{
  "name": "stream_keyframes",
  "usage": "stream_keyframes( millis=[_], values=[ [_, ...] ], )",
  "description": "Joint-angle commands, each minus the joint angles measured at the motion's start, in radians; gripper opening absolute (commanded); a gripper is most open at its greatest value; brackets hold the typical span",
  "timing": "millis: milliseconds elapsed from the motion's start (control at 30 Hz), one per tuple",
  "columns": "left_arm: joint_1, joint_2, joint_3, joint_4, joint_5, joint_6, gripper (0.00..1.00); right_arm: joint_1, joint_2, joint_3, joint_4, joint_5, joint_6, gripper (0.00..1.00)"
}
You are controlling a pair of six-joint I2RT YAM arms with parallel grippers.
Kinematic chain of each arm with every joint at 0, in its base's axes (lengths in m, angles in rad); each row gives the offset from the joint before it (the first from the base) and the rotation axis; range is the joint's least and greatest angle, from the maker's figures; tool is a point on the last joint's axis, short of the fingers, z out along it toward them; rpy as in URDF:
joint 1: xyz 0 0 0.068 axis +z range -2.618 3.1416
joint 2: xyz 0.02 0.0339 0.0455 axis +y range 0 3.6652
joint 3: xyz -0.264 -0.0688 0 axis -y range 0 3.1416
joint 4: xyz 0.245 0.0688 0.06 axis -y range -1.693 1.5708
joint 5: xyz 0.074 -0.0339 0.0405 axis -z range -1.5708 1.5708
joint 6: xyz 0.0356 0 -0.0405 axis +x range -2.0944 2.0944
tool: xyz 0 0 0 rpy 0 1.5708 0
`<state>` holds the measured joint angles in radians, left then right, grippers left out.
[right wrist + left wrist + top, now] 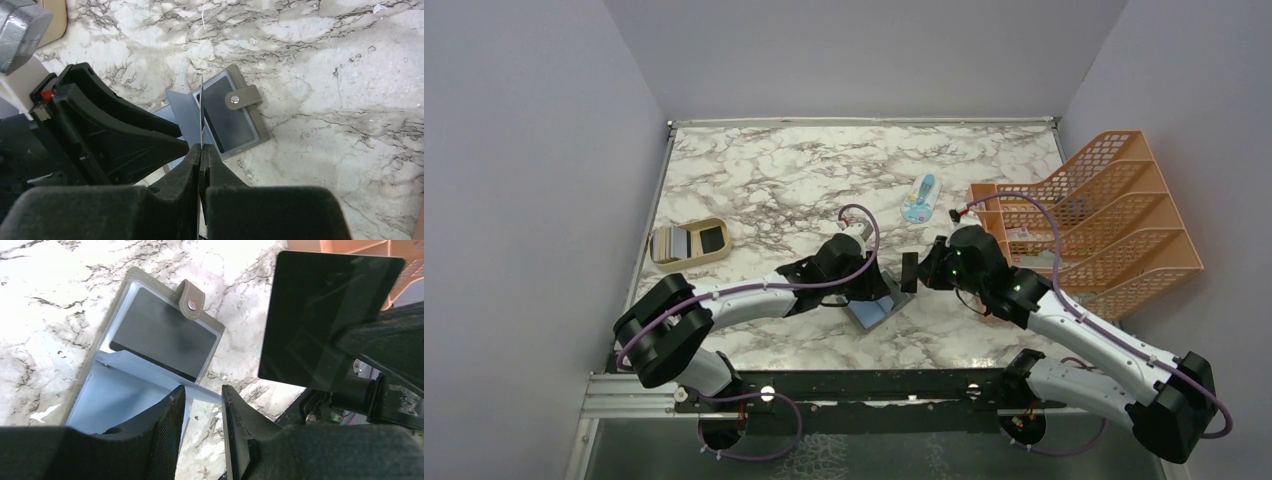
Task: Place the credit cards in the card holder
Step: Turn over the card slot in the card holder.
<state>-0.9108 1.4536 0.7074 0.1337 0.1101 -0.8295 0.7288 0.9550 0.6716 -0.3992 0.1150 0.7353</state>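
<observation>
Right hand [201,150] grips a card [325,315] edge-on above the open wallet [112,402] while the unclenched left hand [202,392] props its flap [150,372]; next, the card probably needs lining up with a pocket.

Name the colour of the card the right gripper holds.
Glossy black card; the left wrist view shows it best.

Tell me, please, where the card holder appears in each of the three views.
Top external: the card holder is at centre, partly hidden.
Left wrist: upper left, lying open.
Right wrist: centre, just beyond the jaws.
Shared landmark: the dark card held in the air beside it, seen edge-on in the right wrist view.
</observation>
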Motion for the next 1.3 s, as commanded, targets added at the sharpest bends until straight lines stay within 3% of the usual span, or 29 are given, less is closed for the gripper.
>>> stream_keyframes(
  millis=[0,267,500,800,1000,1267],
  values=[
    [0.007,0.041,0.023,0.032,-0.042,0.038,0.35,-0.006,-0.006,0.057,-0.014,-0.04,-0.027,0.01],
    [0.009,0.13,0.088,0.067,-0.032,0.064,0.37,-0.005,-0.026,0.04,-0.035,-0.069,-0.052,0.01],
    [0.01,0.098,0.052,0.136,-0.045,0.047,0.41,-0.005,-0.016,0.016,0.0,-0.126,-0.064,0.01],
    [0.018,0.049,0.056,-0.001,-0.123,0.049,0.39,-0.005,0.043,-0.015,0.073,-0.21,-0.059,0.01],
    [0.03,-0.024,0.024,-0.113,-0.168,0.03,0.34,-0.005,0.14,-0.023,0.154,-0.274,-0.069,0.01],
    [0.044,-0.113,-0.118,-0.153,-0.185,0.006,0.14,-0.005,0.339,0.01,0.157,-0.23,-0.097,0.01]
  ],
)
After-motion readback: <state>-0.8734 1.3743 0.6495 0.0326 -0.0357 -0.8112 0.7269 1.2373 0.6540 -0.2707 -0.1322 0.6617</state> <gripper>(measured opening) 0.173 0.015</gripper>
